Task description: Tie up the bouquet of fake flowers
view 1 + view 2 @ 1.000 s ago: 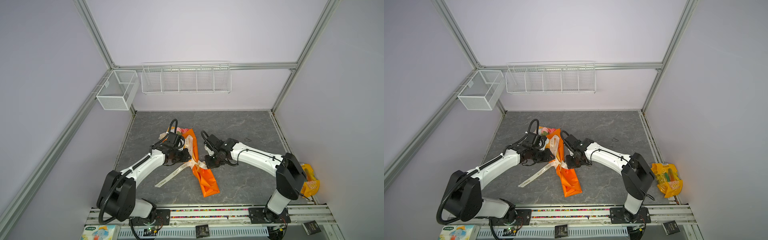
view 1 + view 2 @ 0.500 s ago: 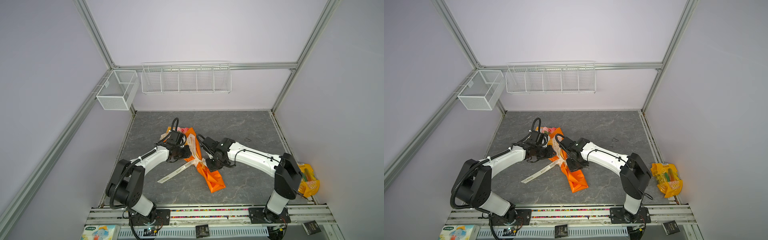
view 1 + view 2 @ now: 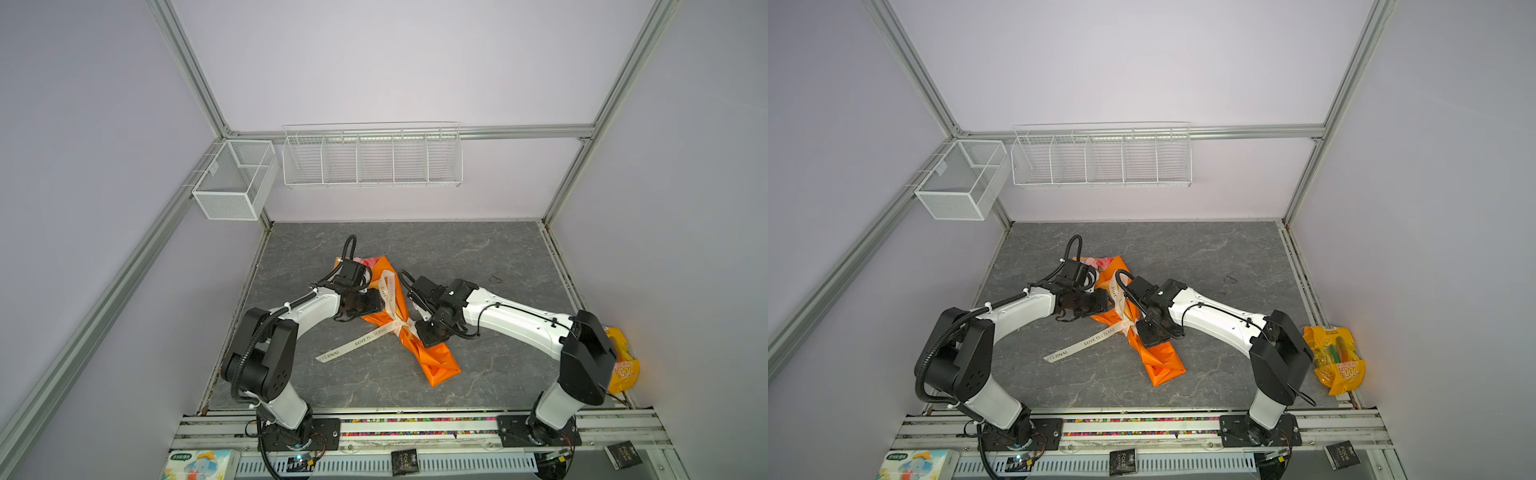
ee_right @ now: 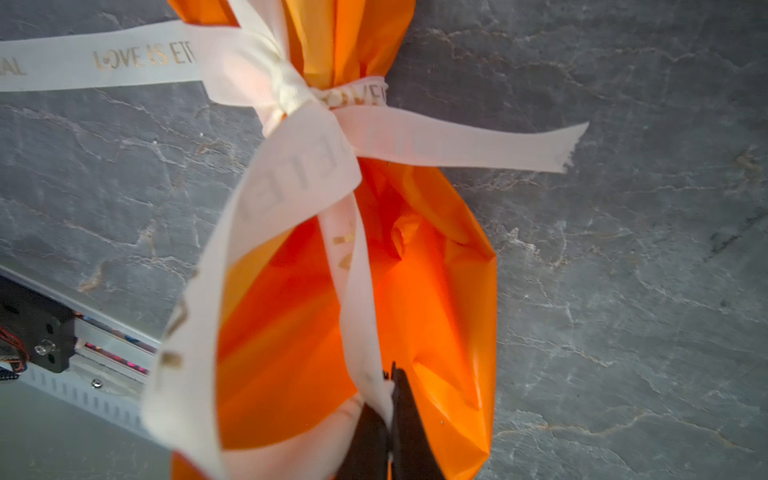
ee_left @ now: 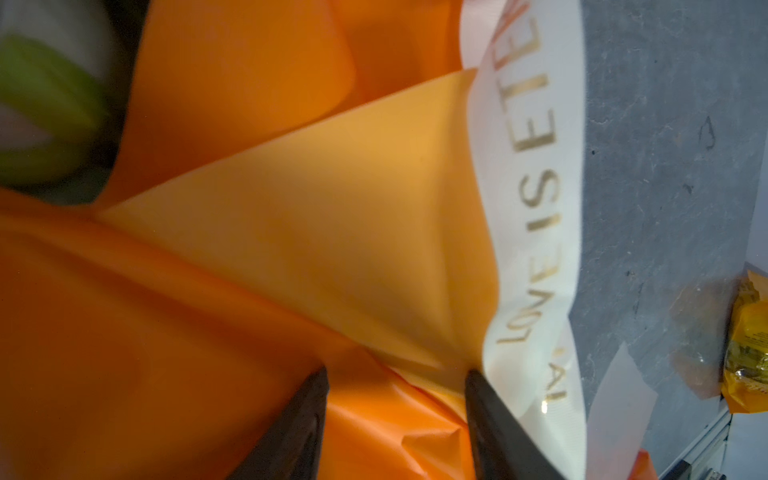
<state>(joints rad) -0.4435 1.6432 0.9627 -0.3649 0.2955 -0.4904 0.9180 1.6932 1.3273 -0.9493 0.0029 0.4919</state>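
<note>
At my remote station, the left fingers (image 5: 291, 432) stand apart with nothing pinched. A fold of the orange wrapping sheet (image 5: 291, 208) shows in the gap between them, and a lettered band of the cream ribbon (image 5: 536, 208) runs just beside one tip. The right fingers (image 4: 409, 419) are pressed together on a loop of that ribbon. Its knot cinches the sheet's neck straight ahead of them, and one tail trails across the grey counter (image 4: 623, 291). The bouquet of fake flowers (image 3: 368, 262) lies inside the sheet on the counter, between my two arms. Its pink blooms peek out near the left fingers, off to one side, and well apart from the right fingers.
</note>
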